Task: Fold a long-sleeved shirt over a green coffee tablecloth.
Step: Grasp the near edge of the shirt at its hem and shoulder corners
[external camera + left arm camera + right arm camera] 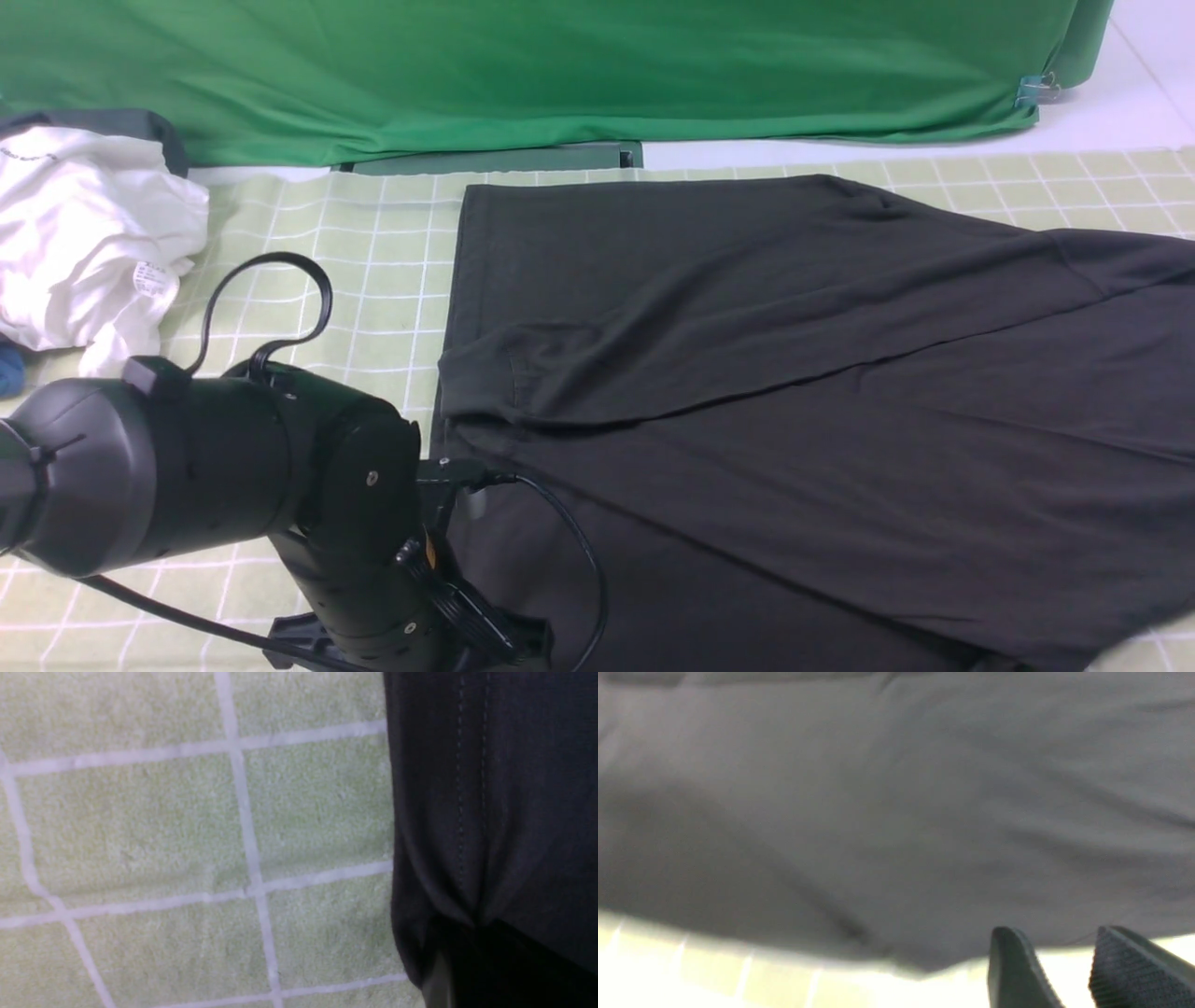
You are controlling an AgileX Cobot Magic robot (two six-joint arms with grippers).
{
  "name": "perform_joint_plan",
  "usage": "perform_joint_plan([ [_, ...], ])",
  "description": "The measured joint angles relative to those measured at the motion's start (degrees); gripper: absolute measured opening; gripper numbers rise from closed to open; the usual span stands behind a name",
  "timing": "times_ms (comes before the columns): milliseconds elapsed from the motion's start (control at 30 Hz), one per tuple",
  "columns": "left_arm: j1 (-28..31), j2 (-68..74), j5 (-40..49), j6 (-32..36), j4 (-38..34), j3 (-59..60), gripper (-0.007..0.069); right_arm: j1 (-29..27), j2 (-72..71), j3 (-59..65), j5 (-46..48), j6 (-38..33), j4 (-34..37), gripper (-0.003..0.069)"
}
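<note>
Black soft-fabric long-sleeved shirt [794, 401] lies spread across the pale yellow-green tablecloth with thin white grid lines [373, 243], one sleeve folded over its body. The left hand [476, 952] is pinched closed on the shirt's stitched edge, puckering the fabric. The right hand [1057, 952] hangs near the shirt's edge, fingers apart, gripping nothing.

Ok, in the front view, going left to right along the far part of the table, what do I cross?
white garment → bare stretch of green coffee tablecloth → long-sleeved shirt
</note>
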Motion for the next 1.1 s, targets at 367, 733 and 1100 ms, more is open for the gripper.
perform_joint_plan([
  [367,0.0,-4.5,2.8,1.1,2.3,0.0,0.0024,24.4,19.8,2.0,2.8,-1.9,-9.1,0.0346],
  [733,0.0,-5.5,0.9,1.4,2.3,0.0,0.0024,32.7,36.5,2.4,-5.6,3.3,-24.3,0.0363],
  [1100,0.0,-5.5,-1.2,3.1,2.3,0.0,0.0024,32.8,41.1,2.4,-11.5,5.0,-28.0,0.0170],
])
